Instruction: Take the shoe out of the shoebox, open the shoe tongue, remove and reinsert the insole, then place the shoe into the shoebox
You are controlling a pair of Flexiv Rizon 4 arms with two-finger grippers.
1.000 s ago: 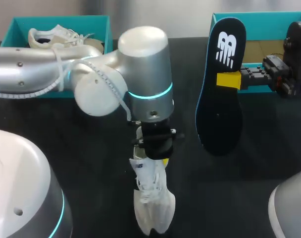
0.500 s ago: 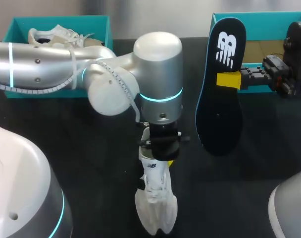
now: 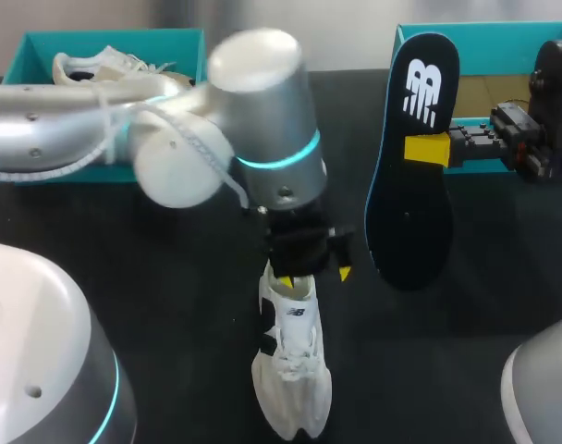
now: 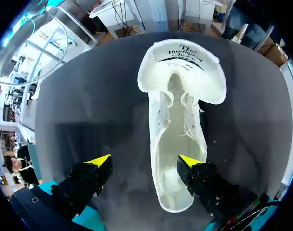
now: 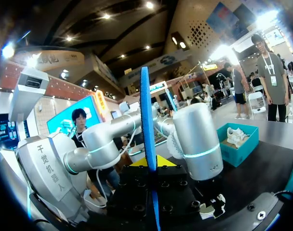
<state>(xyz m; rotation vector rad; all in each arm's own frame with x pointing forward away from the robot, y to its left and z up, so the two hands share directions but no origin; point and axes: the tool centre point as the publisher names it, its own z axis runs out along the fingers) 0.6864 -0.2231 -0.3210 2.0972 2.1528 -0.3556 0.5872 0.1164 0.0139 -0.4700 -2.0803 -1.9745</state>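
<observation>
Teal cardboard shoebox (image 3: 41,46), upper left of the head view: holds one white sneaker (image 3: 101,67), partly covered by the left arm (image 3: 78,139). Second teal shoebox (image 3: 512,46), upper right: interior largely hidden behind the dark blue-edged insole (image 3: 412,157). The right gripper (image 3: 429,150) grasps that insole upright. The white lace-up shoe (image 3: 292,365) lies on the black table (image 3: 170,305), lower centre, tongue folded forward. The left gripper (image 3: 309,271) fingers clamped its heel collar earlier. They are now spread apart, and the shoe is released.

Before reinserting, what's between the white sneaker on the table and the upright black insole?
In the head view, bare black tabletop, with one yellow-tipped finger of the open left tool hanging over it.
</observation>
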